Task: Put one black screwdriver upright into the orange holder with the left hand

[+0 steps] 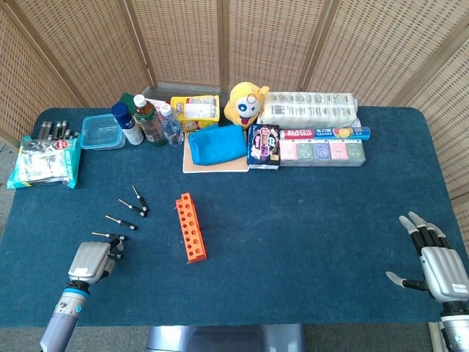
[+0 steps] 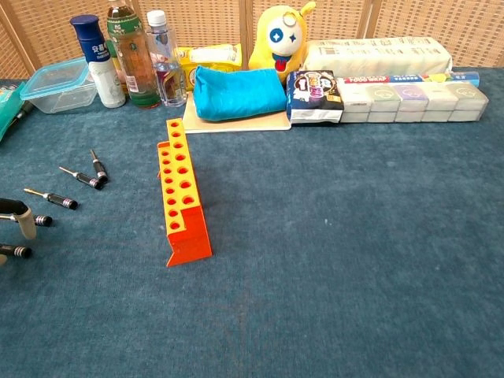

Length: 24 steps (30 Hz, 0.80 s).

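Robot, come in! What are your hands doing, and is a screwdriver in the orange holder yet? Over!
Left hand low by nearest black screwdriver, grip unclear. Right hand open, idle. Orange holder empty. Nothing in between.

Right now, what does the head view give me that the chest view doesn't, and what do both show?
Only the head view shows the whole left hand beside the nearest black screwdriver, the right hand open at the table's far right, and the snack bag with batteries behind it.

Both views show the holes on the orange holder clearly, all unfilled, and only the chest view shows a lowest screwdriver at the left edge.

Both share the holder, the loose screwdrivers lying flat, the bottles, the yellow plush toy.
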Each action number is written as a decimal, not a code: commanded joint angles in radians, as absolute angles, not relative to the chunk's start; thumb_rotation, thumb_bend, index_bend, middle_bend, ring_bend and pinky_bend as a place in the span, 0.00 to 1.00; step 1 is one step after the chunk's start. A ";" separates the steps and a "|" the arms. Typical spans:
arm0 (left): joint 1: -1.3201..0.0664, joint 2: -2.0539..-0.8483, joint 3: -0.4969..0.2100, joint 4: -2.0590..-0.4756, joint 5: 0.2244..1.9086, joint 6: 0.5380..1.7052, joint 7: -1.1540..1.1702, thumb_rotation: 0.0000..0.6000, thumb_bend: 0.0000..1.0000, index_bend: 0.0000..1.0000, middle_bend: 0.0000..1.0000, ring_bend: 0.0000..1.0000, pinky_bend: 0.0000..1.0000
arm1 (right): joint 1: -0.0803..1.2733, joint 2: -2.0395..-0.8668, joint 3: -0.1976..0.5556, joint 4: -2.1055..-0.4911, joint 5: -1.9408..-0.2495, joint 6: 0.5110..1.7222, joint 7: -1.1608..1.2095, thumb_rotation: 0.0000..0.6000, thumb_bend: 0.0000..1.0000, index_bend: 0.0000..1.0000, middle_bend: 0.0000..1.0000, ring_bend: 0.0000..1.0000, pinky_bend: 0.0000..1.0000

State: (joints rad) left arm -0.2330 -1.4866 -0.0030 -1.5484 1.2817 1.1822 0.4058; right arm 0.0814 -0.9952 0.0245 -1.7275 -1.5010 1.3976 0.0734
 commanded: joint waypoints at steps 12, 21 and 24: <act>-0.234 -1.510 0.004 -1.516 1.290 1.190 0.393 1.00 0.41 0.41 1.00 1.00 1.00 | 0.084 -0.992 0.024 -1.729 -1.496 1.390 0.087 0.88 0.00 0.01 0.02 0.09 0.06; -0.232 -1.520 0.011 -1.501 1.309 1.208 0.391 1.00 0.42 0.45 1.00 1.00 1.00 | 0.084 -0.990 0.023 -1.731 -1.496 1.388 0.091 0.87 0.00 0.01 0.02 0.09 0.06; -0.232 -1.523 0.012 -1.498 1.307 1.207 0.399 1.00 0.43 0.45 1.00 1.00 1.00 | 0.084 -0.988 0.023 -1.733 -1.495 1.388 0.093 0.88 0.00 0.01 0.02 0.09 0.06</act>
State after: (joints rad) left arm -0.2320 -1.5225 0.0121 -1.4987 1.3075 1.2077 0.3978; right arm 0.0836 -0.9882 0.0228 -1.7325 -1.4948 1.3882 0.0934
